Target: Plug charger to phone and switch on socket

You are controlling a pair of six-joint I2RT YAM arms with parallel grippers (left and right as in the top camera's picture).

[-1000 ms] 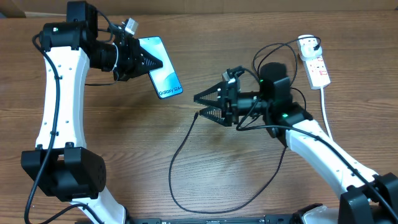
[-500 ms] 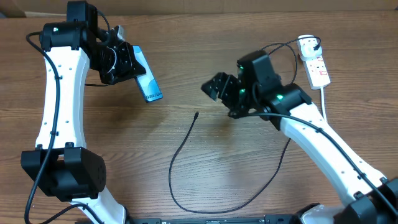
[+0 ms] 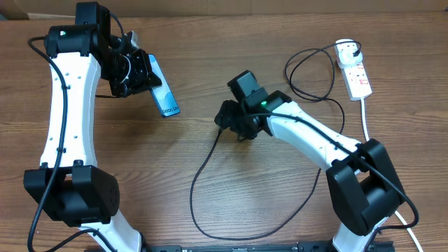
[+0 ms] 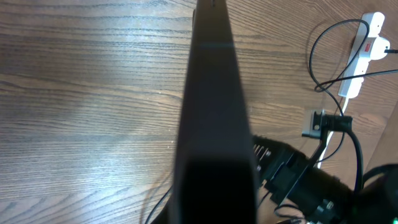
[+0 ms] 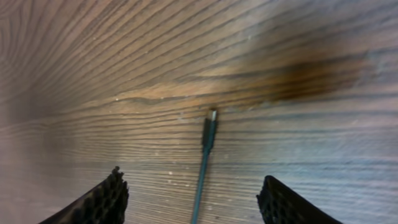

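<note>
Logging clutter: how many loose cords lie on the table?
2: black charger cable looping across the middle; white extension-strip cord at far right. Others could be hidden.

Only "Galaxy S24" can be read for certain. The phone (image 3: 164, 98), over the far left part of the surface (image 3: 210, 42), carries a short line of dark lettering near its lower end, though it is tilted steeply to the overhead camera. The socket (image 3: 357, 77), at the far right corner, bears red markings too small to make out. Both wrist views show no lettering.
</note>
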